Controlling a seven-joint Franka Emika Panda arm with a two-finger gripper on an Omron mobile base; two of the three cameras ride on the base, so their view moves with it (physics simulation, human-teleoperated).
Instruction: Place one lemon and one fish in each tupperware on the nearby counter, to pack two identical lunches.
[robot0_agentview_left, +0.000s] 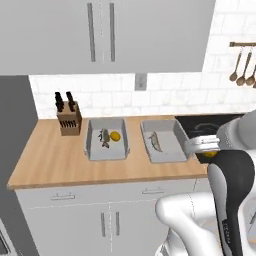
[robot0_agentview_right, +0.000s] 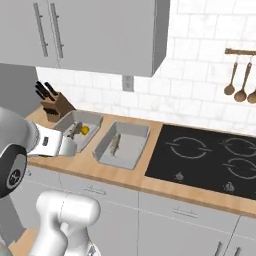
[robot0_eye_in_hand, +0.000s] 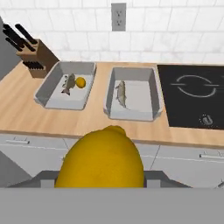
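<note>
The bench (robot0_agentview_left: 60, 160) is a long light-brown wooden top over pale grey drawers, running from a grey wall on the left to a black cooktop (robot0_agentview_right: 210, 157) on the right. White tiled wall stands behind it, with grey upper cabinets (robot0_agentview_left: 105, 32) above and a wall socket (robot0_eye_in_hand: 118, 16) between them.

Two grey tupperware trays sit side by side on the bench, near each other but apart. The left tupperware (robot0_agentview_left: 92, 147) holds a fish (robot0_agentview_left: 104, 137) and a small lemon (robot0_agentview_left: 115, 136), the two lying just beside each other toward the back of the tray. The right tupperware (robot0_agentview_left: 172, 150), next to the cooktop, holds a second fish (robot0_agentview_left: 156, 141) lying lengthways along its left half.

A wooden knife block (robot0_agentview_left: 69, 121) with dark handles stands at the back left of the bench, left of the left tupperware. Wooden spoons (robot0_agentview_right: 237, 82) hang from a rail on the wall above the cooktop.

The claw (robot0_agentview_left: 209, 150) is closed on a held lemon (robot0_eye_in_hand: 103, 162), which shows large and yellow in the hand view. It hangs in front of the bench edge, off the bench, near the boundary between the right tupperware and the cooktop.
</note>
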